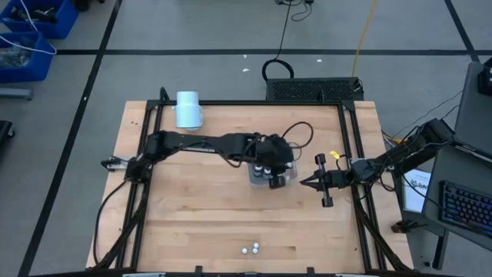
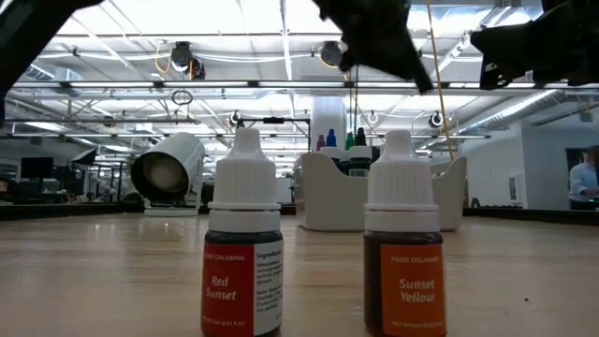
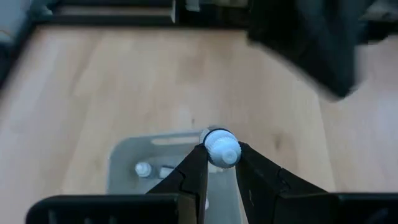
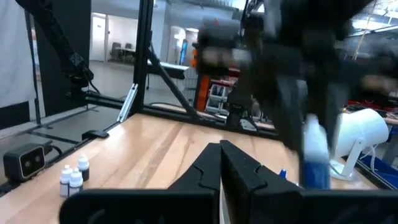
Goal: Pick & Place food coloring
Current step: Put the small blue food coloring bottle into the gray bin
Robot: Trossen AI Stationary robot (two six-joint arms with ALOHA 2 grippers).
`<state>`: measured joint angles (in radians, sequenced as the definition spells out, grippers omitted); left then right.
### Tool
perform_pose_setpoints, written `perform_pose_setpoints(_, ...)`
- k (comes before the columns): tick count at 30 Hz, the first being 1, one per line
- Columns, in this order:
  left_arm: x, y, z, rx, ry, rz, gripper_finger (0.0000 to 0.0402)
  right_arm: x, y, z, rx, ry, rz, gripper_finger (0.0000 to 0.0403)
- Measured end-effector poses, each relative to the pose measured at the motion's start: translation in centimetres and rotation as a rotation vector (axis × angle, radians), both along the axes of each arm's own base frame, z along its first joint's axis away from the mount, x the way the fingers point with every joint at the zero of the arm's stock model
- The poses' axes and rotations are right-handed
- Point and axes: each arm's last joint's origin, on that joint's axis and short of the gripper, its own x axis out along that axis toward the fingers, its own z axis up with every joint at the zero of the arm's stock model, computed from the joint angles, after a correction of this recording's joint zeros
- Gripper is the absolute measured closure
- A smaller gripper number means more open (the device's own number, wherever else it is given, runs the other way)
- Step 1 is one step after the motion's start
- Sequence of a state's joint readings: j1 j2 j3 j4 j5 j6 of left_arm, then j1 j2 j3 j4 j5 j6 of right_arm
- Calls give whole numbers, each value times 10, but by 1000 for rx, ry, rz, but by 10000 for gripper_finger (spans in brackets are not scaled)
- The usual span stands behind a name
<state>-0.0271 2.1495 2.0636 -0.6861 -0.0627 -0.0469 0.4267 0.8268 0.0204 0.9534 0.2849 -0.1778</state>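
My left gripper (image 1: 275,163) hangs over the translucent tray (image 1: 286,181) at the table's middle, shut on a small food coloring bottle (image 3: 222,149) with a white cap. More bottles stand in the tray (image 3: 143,169). Three further bottles, among them one labelled Red Sunset (image 2: 243,257) and one Sunset Yellow (image 2: 402,257), stand upright on their bases near the table's front edge (image 1: 250,248). To the right of the tray my right gripper (image 1: 303,183) is shut on nothing and points toward the tray. My left gripper pinches the bottle's white cap (image 3: 214,151) between its two fingertips, coming slanting down from the table's left side. The bottle's bluish body (image 4: 316,158) hangs below the fingers, roughly upright and lifted clear above the tray.
A pale blue cylinder (image 1: 188,109) lies on its side at the table's far left. A black frame (image 1: 231,103) borders the wooden table (image 1: 192,208). Bare wood stretches between the tray and the three front bottles.
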Motion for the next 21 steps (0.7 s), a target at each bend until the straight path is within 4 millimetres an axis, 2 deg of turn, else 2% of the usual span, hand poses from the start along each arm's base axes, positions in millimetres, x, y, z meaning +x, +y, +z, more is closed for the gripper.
perform_pose_setpoints(5,16,18,-36,-64,58,4,325,0,0,1,41,-6,3,403)
perform_pose_setpoints(10,25,28,-63,-90,103,28,325,-1,0,2,72,-4,8,403)
perform_pose_setpoints(21,29,40,-72,-111,100,41,325,-1,-1,3,45,-23,3,403)
